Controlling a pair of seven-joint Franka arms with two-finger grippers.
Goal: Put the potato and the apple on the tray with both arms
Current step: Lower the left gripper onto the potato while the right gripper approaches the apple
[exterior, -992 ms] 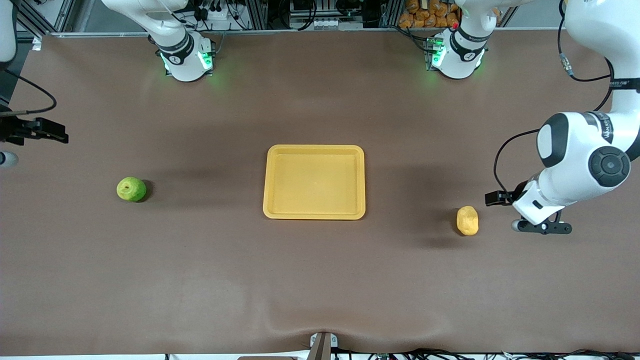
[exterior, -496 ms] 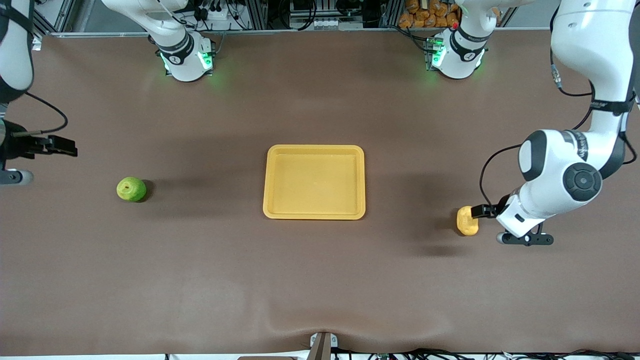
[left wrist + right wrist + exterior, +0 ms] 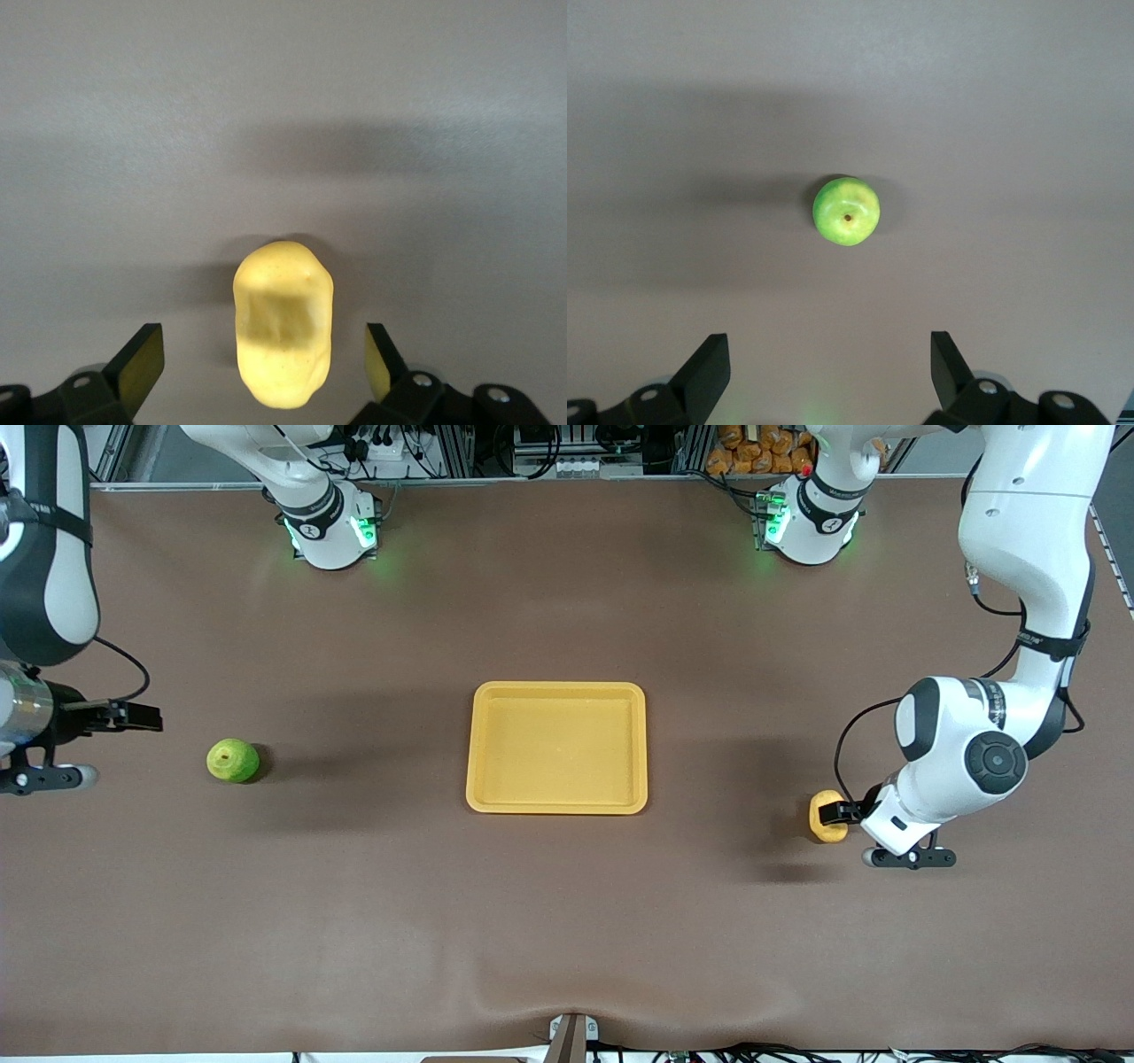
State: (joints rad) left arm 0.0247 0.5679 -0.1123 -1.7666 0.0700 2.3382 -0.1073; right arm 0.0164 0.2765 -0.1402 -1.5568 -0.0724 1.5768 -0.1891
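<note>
Yellow potato (image 3: 283, 323) lies on worktop (image 3: 567, 921) between spread fingers of left end effector (image 3: 263, 365). Right end effector (image 3: 830, 370) gapes, short of apple (image 3: 846, 211); tray (image 3: 556, 807) bare.

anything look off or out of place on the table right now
Nothing stands out. The tray sits square and bare mid-table, the apple rests toward the right arm's end with the open right gripper short of it, and the potato lies whole between the open left gripper fingers.

A brown table (image 3: 567, 921) with orange packets (image 3: 753, 447) past its edge.
</note>
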